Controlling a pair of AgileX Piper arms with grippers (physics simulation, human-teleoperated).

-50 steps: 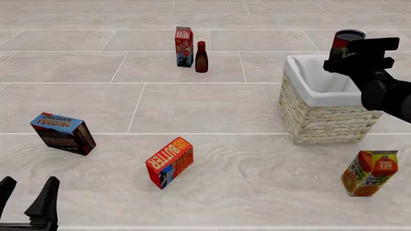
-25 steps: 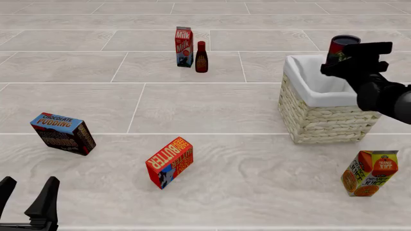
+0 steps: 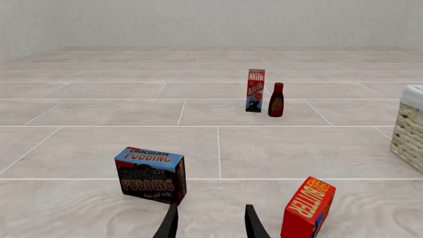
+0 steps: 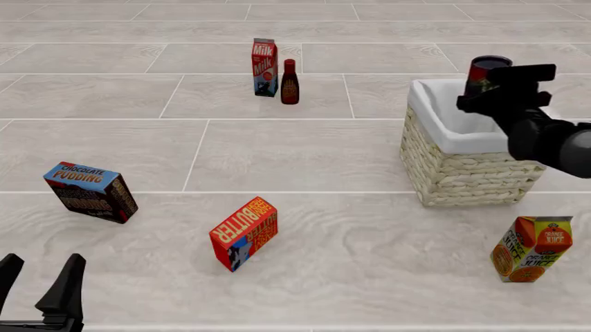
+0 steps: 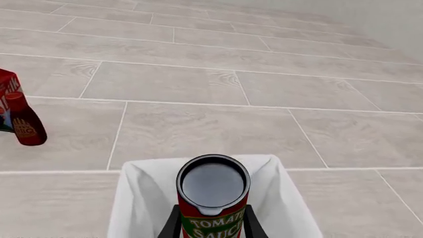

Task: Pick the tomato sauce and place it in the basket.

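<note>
- Front view: your black right gripper [image 4: 488,88] is clamped on the small red-and-green tomato sauce can with a dark metallic top [image 4: 485,74], held upright above the open mouth of the large beige wicker basket with white cloth lining [image 4: 461,173].
- Right wrist view: both fingers [image 5: 173,224] press the can's label; the white lining lies directly below.
- Your left gripper [image 4: 39,287], low at the near left, has its fingers spread and holds nothing.

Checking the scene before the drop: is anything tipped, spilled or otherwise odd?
Nothing spilled or damaged. The butter box and the chocolate pudding box sit flat, only turned at an angle. The tomato sauce is held upright in the right gripper above the basket.
</note>
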